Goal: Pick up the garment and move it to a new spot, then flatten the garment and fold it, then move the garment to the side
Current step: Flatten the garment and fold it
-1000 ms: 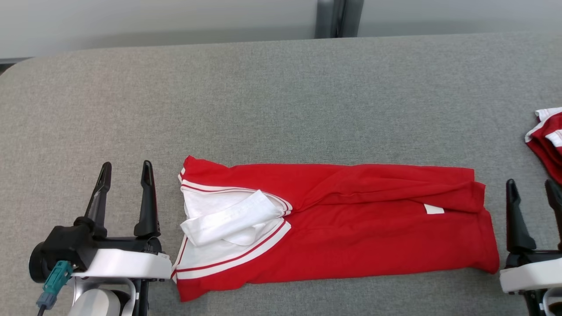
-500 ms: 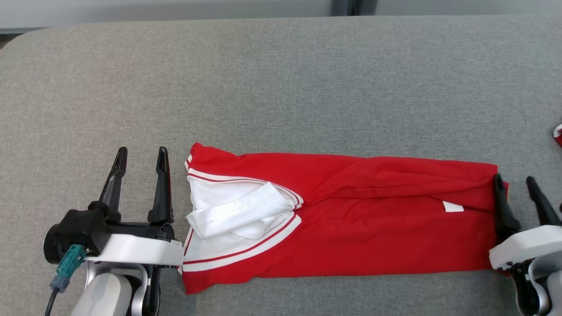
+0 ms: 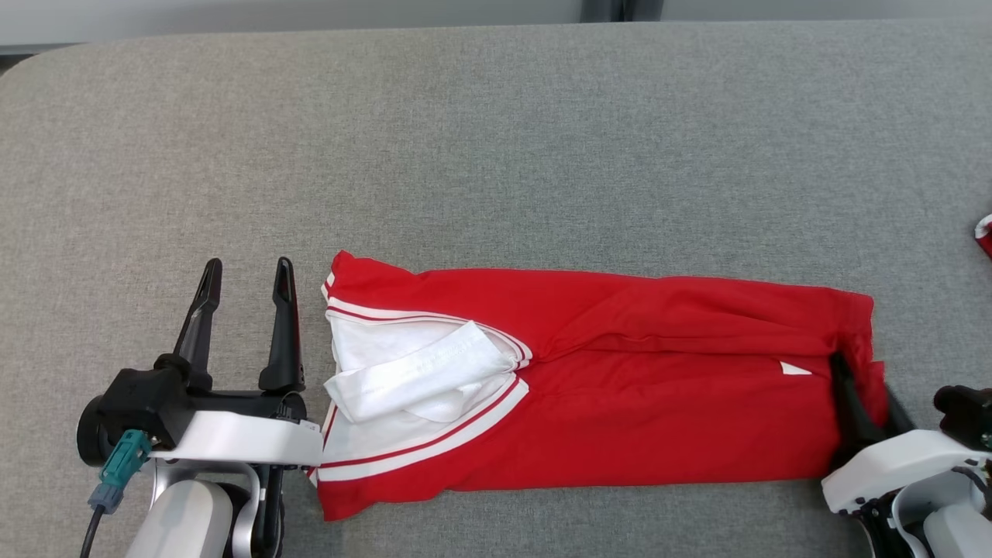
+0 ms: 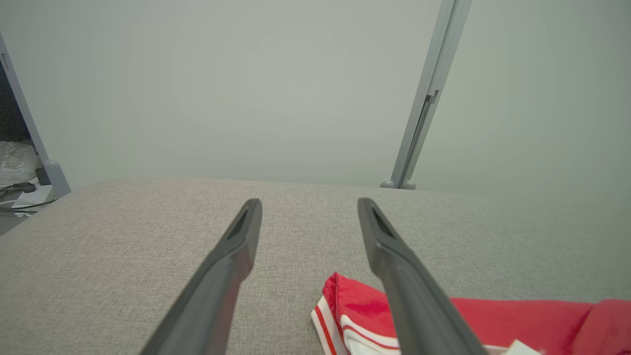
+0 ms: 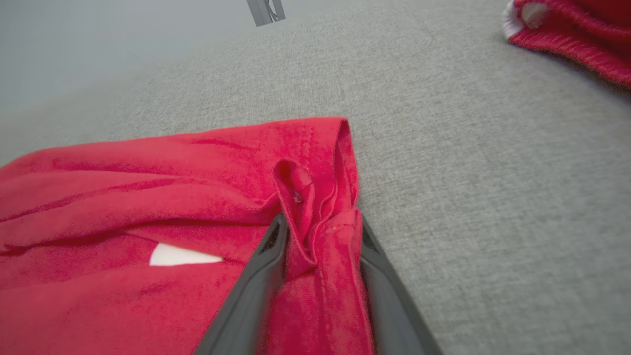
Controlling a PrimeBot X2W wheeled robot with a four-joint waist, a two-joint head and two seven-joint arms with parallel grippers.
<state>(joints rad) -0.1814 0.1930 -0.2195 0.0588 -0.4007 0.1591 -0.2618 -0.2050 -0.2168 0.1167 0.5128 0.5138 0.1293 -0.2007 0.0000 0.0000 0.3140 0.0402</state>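
The garment (image 3: 620, 403) is red with white trim, folded into a long band across the grey padded table (image 3: 496, 155); its white-lined end points left. My right gripper (image 3: 859, 372) sits at the band's right end, and in the right wrist view its fingers (image 5: 319, 219) squeeze a bunched fold of the red cloth (image 5: 148, 187). My left gripper (image 3: 248, 267) stands open just left of the white-trimmed end, touching nothing. Between and past its fingers (image 4: 309, 203) lies bare table, with the garment's corner (image 4: 360, 301) to the lower right.
A second red and white piece of clothing (image 3: 984, 232) lies at the table's far right edge, also at the upper right of the right wrist view (image 5: 581, 39). A small white label (image 3: 794, 369) shows near the gripped end. A wall and a metal post (image 4: 424, 98) stand beyond the table.
The camera shifted, then steadied. My right gripper moved in from beside the garment onto its right end and closed around the cloth, which bunched up there. The left gripper stayed put.
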